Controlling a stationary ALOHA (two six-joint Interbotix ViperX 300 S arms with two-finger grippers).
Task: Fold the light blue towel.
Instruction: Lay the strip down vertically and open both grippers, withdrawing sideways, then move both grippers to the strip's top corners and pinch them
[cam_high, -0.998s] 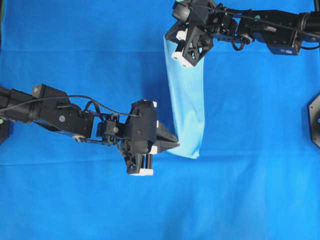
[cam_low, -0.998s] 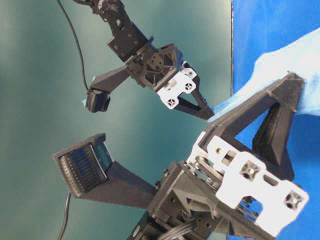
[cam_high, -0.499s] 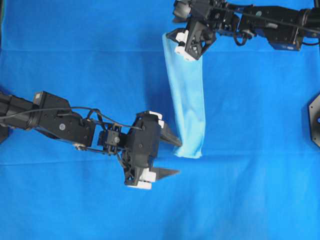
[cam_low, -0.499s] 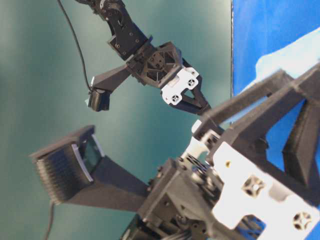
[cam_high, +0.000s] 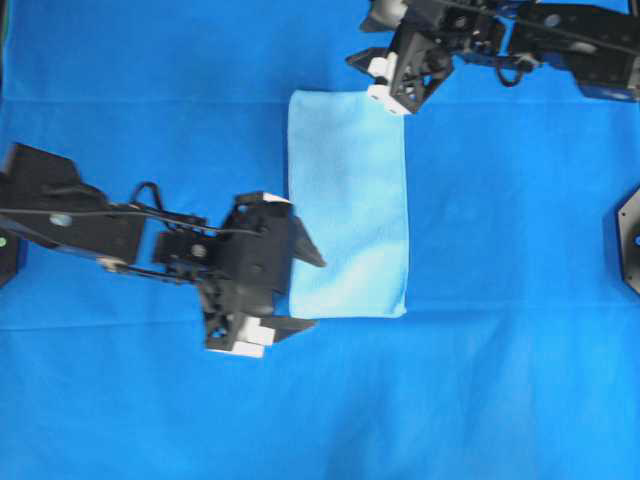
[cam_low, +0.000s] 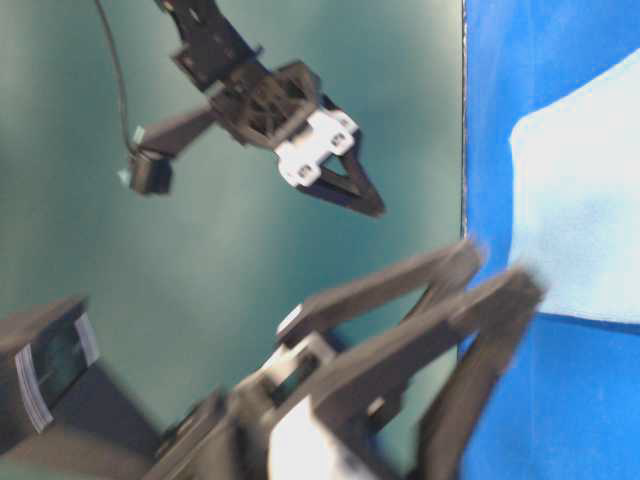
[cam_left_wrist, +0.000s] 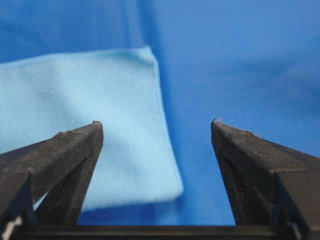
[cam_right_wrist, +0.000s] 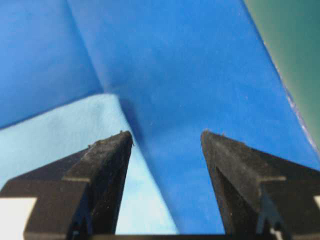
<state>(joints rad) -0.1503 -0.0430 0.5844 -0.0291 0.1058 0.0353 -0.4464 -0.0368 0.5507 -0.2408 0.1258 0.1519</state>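
Royal-blue table cloth (cam_high: 500, 380) under the folded light blue towel (cam_high: 348, 205).
Left gripper (cam_high: 300, 290) and right gripper (cam_high: 375, 78) both gape wide, holding nothing.

A plain pale sky-blue light blue towel (cam_high: 348, 205) lies on a deep royal-blue table cloth (cam_high: 500, 380). The black left tool (cam_high: 300, 290) and black right tool (cam_high: 375, 75) carry white plates; the backdrop (cam_low: 200, 260) is dark teal.

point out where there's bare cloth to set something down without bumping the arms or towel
Bare table cloth runs along the bottom edge below the light blue towel, and right of it. Crowded: the left gripper at the towel's lower left edge, the right gripper at its top right corner.
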